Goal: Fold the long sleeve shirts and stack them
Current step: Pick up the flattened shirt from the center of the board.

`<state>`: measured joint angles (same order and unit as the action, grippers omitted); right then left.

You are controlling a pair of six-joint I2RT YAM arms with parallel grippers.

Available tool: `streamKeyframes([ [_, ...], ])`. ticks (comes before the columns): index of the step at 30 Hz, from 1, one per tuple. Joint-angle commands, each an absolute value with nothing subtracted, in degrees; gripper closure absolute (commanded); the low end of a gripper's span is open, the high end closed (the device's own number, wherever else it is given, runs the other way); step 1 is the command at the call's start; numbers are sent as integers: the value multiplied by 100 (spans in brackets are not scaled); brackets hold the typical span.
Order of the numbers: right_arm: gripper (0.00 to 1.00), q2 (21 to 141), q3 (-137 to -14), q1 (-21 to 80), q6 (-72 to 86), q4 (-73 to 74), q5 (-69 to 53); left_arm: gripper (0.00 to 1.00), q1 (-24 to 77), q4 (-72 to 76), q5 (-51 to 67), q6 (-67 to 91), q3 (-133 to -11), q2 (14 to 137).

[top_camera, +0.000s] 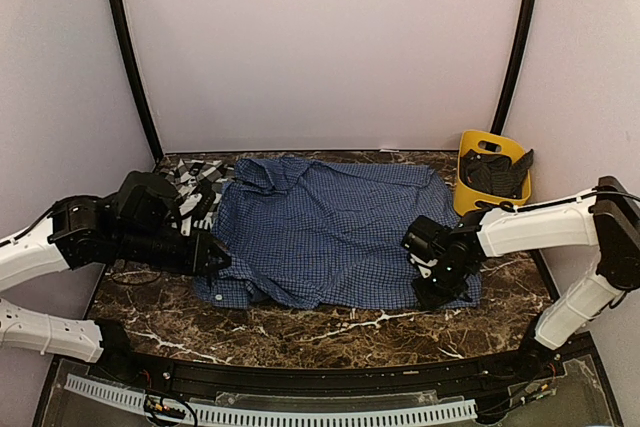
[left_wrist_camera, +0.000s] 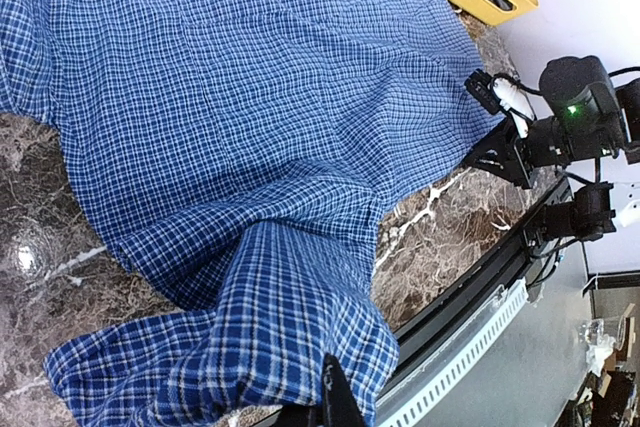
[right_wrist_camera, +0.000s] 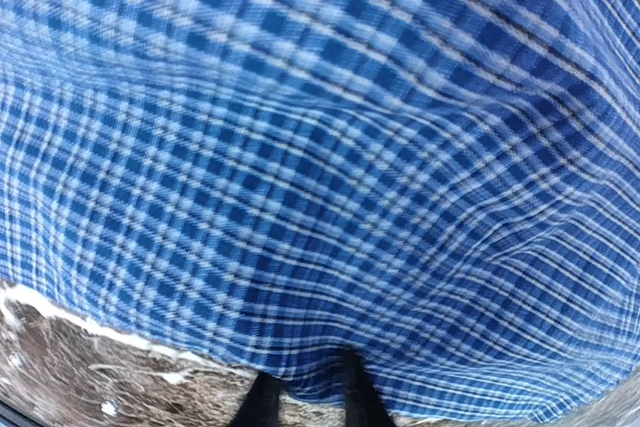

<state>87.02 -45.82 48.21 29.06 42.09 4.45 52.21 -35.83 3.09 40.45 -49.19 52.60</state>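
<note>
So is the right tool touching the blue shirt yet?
Touching: in the right wrist view, the right tool has its fingertips at the blue shirt's hem, cloth overlapping them.

No text, label, brand, number or sign can be read in any view. The black-and-white plaid shirt (top_camera: 195,185), at ten o'clock on the table (top_camera: 330,327), shows no legible lettering from here.

Even bright light, right wrist blurred
</note>
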Motion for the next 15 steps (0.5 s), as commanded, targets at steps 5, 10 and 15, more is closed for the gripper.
streamKeyframes([
  [5,100,8301,-4465,4997,3111,4392,312,100,5142,-4447,65,3787,-5605,5199],
  [10,100,7822,-4494,5377,3511,4848,318,100,5142,-5073,117,3864,-5821,5209],
  [15,100,7435,-4579,5680,3803,5306,266,100,5142,-5956,67,3951,-6145,5168],
])
